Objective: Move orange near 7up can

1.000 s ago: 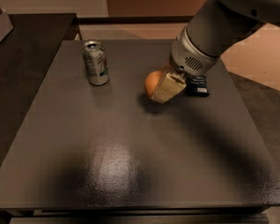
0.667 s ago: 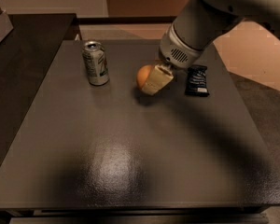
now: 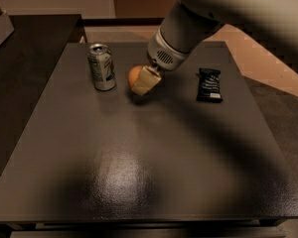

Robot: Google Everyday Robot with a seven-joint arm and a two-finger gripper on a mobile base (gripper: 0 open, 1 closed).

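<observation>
The orange (image 3: 134,75) is round and smooth, partly covered by my gripper (image 3: 141,82), which is shut on it just above the dark table (image 3: 139,152). One pale finger (image 3: 145,81) lies across its right side. The 7up can (image 3: 101,67), silver-grey with green markings and a pull-tab top, stands upright a short gap to the left of the orange. The arm reaches in from the upper right.
A black snack packet (image 3: 209,85) lies flat on the table to the right of the gripper. A darker counter (image 3: 25,58) adjoins the table on the left. The table's front edge runs along the bottom of the view.
My gripper has carried the orange leftwards across the table, from beside the black packet to close by the can. The packet is now uncovered.
</observation>
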